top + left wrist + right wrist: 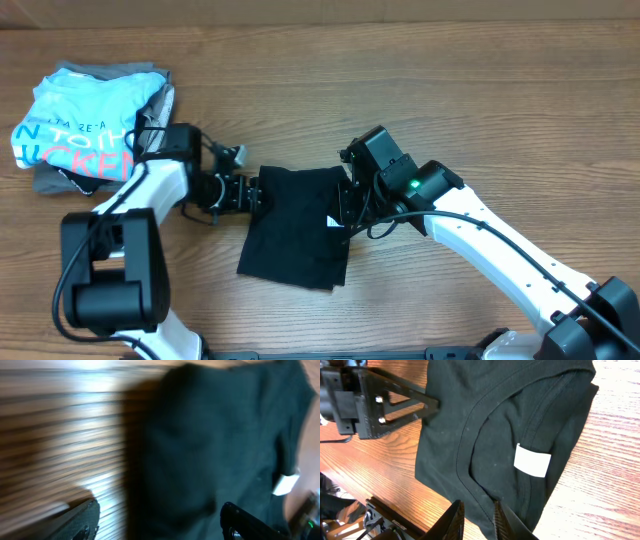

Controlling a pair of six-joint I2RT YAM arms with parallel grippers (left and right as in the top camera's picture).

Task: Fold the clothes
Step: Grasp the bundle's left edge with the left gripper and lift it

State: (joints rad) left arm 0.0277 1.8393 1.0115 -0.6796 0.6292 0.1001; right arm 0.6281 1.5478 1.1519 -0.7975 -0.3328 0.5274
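Centrally, the T-shirt (295, 225) is flanked: the left gripper (159, 516) is spread wide; the right gripper (477, 512) (right edge) is narrowed over its edge, hold unclear.

The T-shirt (295, 225) is plain black. Its little label (532, 460) is white. The table (450, 90) is brown wood with thin darker stripes. The other shirt (80, 125) is light blue with dark and pink letters. The clothes under it (48, 180) are grey. My right arm (500, 235) is white and black, with a tiny green light (412, 185).
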